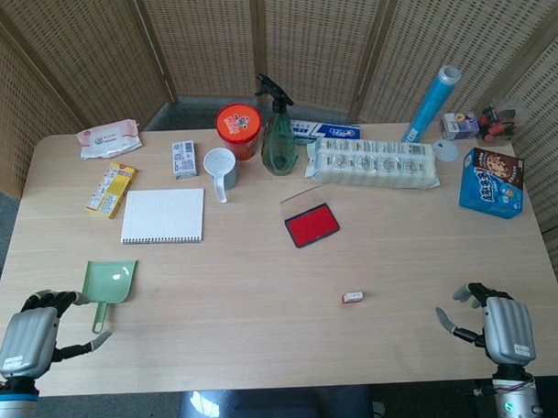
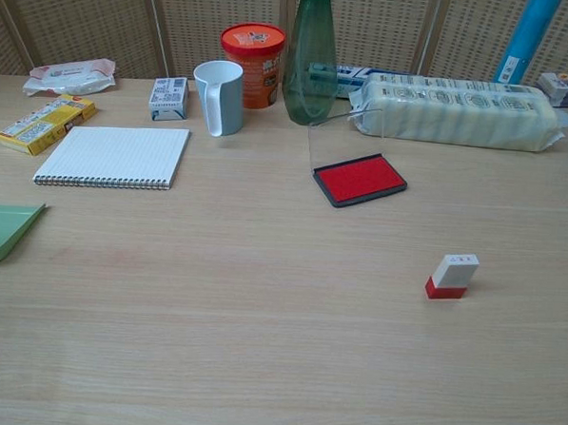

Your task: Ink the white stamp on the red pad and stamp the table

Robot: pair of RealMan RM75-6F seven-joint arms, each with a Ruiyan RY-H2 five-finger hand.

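Note:
A small white stamp (image 1: 353, 297) with a red base stands upright on the table, right of centre; the chest view shows the stamp (image 2: 453, 276) plainly. The red ink pad (image 1: 312, 224) lies open with its clear lid raised behind it, and the pad (image 2: 360, 178) sits farther back than the stamp. My left hand (image 1: 31, 339) hovers at the near left corner, fingers apart, holding nothing. My right hand (image 1: 501, 330) is at the near right edge, fingers spread and empty, well right of the stamp. Neither hand shows in the chest view.
A green dustpan (image 1: 110, 282) lies just beyond my left hand. A spiral notebook (image 1: 164, 216), a cup (image 1: 220, 170), a spray bottle (image 1: 277, 136), an orange tub (image 1: 238, 130) and a long pack (image 1: 375, 162) stand behind. A blue box (image 1: 492, 182) sits far right.

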